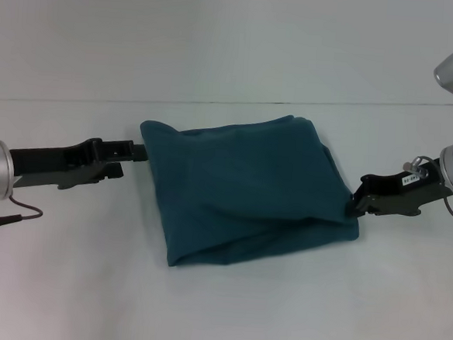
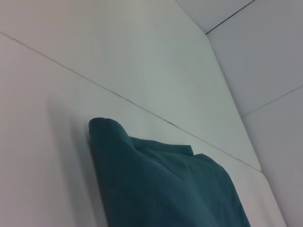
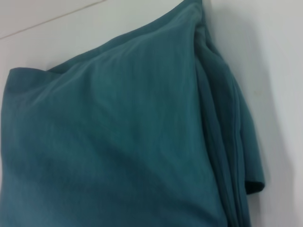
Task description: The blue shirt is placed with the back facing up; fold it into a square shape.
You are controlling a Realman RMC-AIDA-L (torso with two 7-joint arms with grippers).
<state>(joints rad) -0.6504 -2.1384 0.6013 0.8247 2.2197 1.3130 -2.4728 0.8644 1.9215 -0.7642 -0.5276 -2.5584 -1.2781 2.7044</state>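
Shirt [image 1: 244,191], folded roughly square on the white table [image 1: 217,309], lies between my left gripper [image 1: 138,152] and right gripper [image 1: 356,204], both touching its side edges, left jaws part open, right jaws' state untellable.

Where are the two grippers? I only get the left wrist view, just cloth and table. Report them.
Observer: In the head view, the left gripper is at the left edge of the shirt, and the right gripper is at its right edge.
Operator: Describe the shirt's outline.
Observer: It is folded into a rough square, lying flat on the table.
Operator: Check the layers.
Observer: The right wrist view shows several layers stacked unevenly along one edge, with one corner sticking out.
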